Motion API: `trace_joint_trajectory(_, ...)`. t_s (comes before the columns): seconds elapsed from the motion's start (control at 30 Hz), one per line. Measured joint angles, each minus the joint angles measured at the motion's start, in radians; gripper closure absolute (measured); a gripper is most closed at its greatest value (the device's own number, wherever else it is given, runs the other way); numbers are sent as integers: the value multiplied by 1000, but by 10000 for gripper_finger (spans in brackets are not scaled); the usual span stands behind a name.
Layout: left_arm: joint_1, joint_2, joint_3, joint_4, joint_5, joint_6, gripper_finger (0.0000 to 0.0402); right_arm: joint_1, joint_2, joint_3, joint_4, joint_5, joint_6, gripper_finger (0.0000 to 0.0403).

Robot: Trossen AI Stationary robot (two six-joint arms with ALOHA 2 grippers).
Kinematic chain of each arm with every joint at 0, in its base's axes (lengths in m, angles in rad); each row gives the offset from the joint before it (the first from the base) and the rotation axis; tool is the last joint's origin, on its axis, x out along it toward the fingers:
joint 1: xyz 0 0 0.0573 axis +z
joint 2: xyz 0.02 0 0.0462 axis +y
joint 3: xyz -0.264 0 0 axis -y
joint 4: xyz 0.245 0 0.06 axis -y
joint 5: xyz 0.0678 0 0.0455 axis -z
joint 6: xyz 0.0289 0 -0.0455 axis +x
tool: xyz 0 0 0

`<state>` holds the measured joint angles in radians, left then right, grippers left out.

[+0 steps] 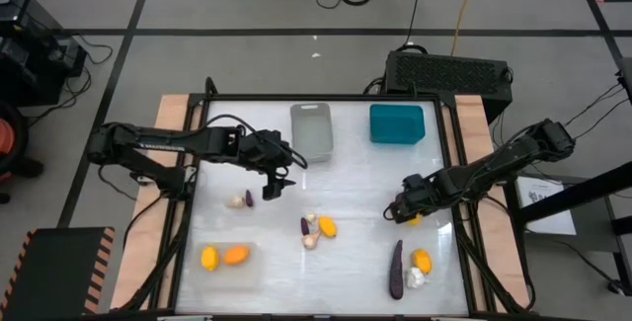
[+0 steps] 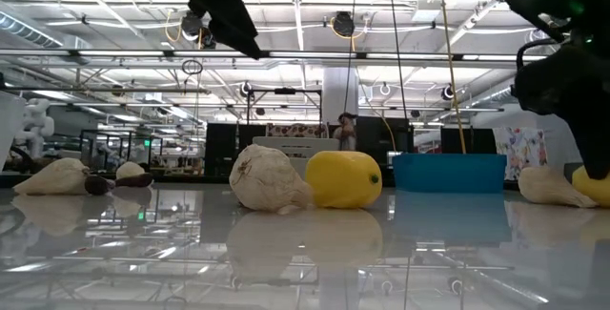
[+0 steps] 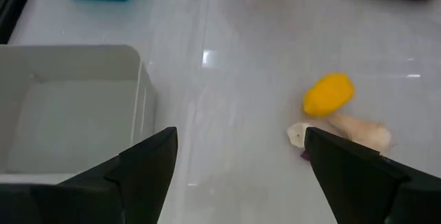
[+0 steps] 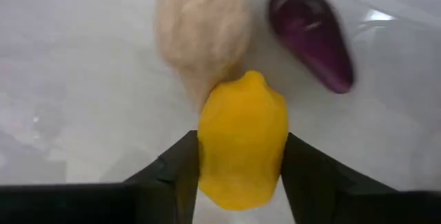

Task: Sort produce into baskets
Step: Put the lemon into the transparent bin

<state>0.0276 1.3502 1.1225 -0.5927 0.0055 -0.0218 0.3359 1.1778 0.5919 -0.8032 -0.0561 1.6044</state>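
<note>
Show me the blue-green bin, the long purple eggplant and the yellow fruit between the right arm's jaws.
teal bin [image 1: 397,123]: high view, its middle.
long purple eggplant [image 1: 396,270]: high view, mid-length.
yellow fruit [image 4: 242,138]: right wrist view, centre of its body.

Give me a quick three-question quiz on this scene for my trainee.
1. True or false: the grey bin has produce in it.
2. The left end effector is: A) open and empty; B) shut on a garlic; C) inside the teal bin.
3. What is between the fingers of the right end effector?

Key: 1. False, it is empty. 2. A. 3. A yellow fruit.
</note>
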Motion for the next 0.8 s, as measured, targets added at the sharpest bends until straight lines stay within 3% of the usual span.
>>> trace_joint_trajectory(0.13, 18, -50, 0, -62, 0, -27, 77, 0, -9, 8, 79, -21, 1, 257)
trace_joint_trajectory(0.27, 32, -99, 0, -116, -8, -52, 77, -7, -17, 53, 210, -17, -4, 242)
trace_joint_trajectory(0.47, 27, -151, -71, -136, -8, -63, 77, -27, 2, 74, 642, 106, -129, 240)
trace_joint_trajectory(0.67, 6, -193, -176, -161, 12, -128, 77, -33, 189, 87, 1085, 164, -386, 242)
trace_joint_trajectory(0.8, -19, -224, -229, -196, 22, -155, 77, -36, 397, 207, 1303, 161, -589, 238)
